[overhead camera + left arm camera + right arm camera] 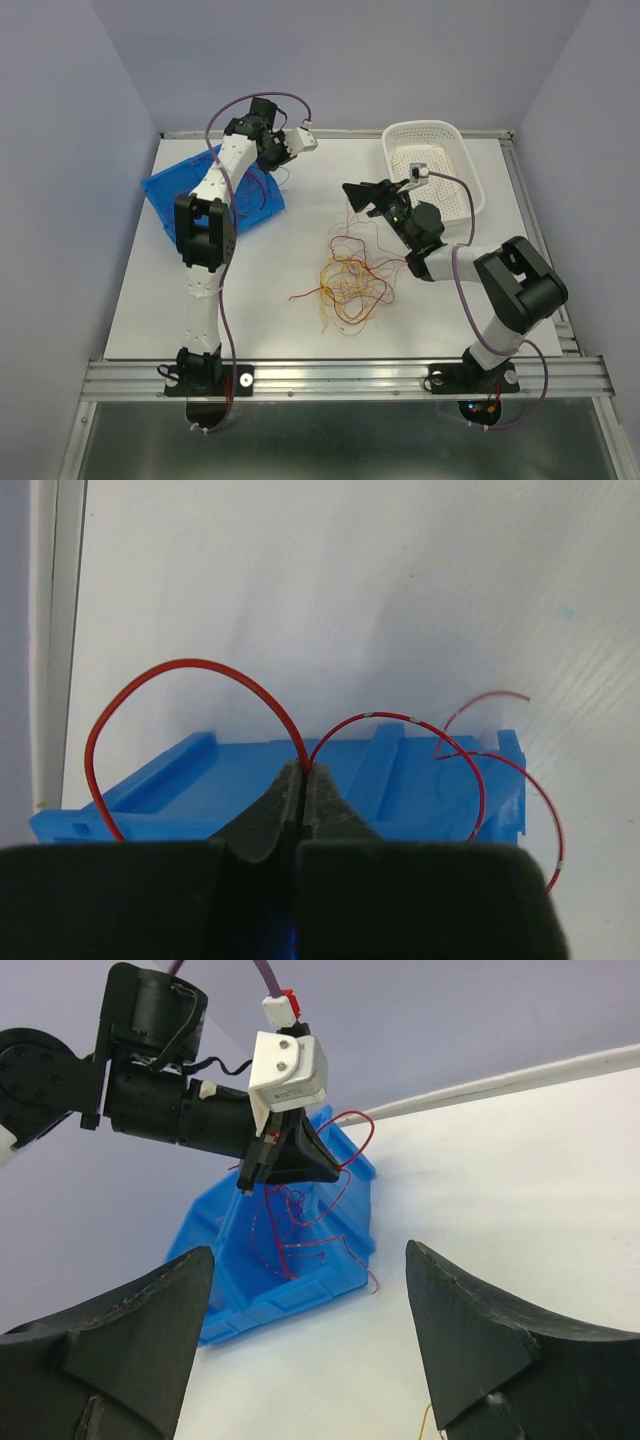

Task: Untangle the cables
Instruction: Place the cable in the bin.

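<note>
Clamping a red cable point(190, 662): left pincer point(303, 773) is fully together, with the strand pinched right at the tips. The cable arcs out on both sides of the tips, one loop to the left and one to the right, plus another curl at far right. The pincer hangs over the blue bin point(420, 775), tips pointing down. Right wrist view shows more thin red strands point(285, 1230) hanging under those tips into the bin; one end pokes past the bin's near corner onto the worktop point(260, 270). The bin sits at the far left of the worktop, skewed to its edges.

Right pincer point(310, 1248): fingers wide apart, nothing between them, aimed at the left pincer and the bin.

The main tangle of cables point(350, 282), loose dark red and yellow-orange loops, lies mid-worktop just beside the right arm's wrist, well apart from the bin. White basket point(425, 124) sits at the far right corner, beyond the right arm.
</note>
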